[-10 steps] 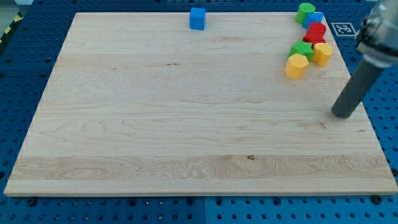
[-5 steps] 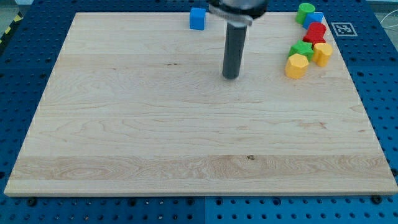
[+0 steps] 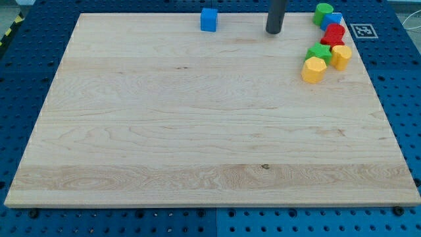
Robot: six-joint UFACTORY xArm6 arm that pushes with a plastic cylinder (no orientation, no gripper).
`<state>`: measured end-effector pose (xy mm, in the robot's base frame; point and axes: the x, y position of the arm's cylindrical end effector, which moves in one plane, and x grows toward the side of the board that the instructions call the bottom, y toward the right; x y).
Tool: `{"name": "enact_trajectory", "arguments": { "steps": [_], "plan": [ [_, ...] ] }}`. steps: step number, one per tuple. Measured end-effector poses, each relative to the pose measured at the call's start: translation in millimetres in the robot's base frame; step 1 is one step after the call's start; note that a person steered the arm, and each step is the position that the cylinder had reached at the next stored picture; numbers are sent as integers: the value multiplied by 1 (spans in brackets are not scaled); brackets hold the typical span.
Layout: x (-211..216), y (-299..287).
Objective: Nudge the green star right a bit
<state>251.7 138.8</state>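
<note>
The green star (image 3: 319,51) lies near the board's top right, wedged between a red block (image 3: 334,34) above it, a yellow block (image 3: 341,56) to its right and a yellow hexagonal block (image 3: 314,68) below it. My tip (image 3: 273,31) rests on the board near the top edge, to the upper left of the star and well apart from it, touching no block.
A green round block (image 3: 323,12) and a blue block (image 3: 336,18) sit at the top right corner above the red one. A blue cube (image 3: 208,20) stands at the top edge, left of my tip. The wooden board (image 3: 197,131) is ringed by blue pegboard.
My tip swept from the board's right edge to the upper middle, then up and right to near the top edge. No block has moved.
</note>
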Motion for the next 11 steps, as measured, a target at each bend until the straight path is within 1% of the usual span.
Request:
{"name": "enact_trajectory", "arguments": {
  "steps": [4,7,10,11],
  "plan": [
    [27,13],
    [38,31],
    [80,45],
    [80,33]
  ]
}}
